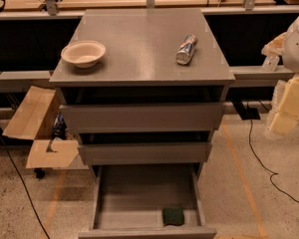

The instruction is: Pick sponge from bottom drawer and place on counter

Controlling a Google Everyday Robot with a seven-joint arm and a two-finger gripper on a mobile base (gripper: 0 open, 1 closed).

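Lying in the front right corner of the open bottom drawer [139, 193], the sponge [173, 215] is showing its dark green face upward. It is sitting just behind the drawer's front wall and near its right wall. Its long axis is appearing to run across the drawer, parallel with that front wall, though from this view it is looking close to square.

The hand [272, 54] is hanging at the right edge of the view, at about the height of the worktop [139, 49] and well apart from the sponge. It is spread wide open.

So the sponge is lying well below the hand and to the left of it. The bottom drawer is jutting out further than the two above it, so the way down from above is looking open.

By my judgement the reach is not yet under way. The hand is needing to drop low in front of the cabinet first.

On the worktop a bowl [83, 53] is standing near the front left, and a can [187, 49] is lying on its side toward the right.
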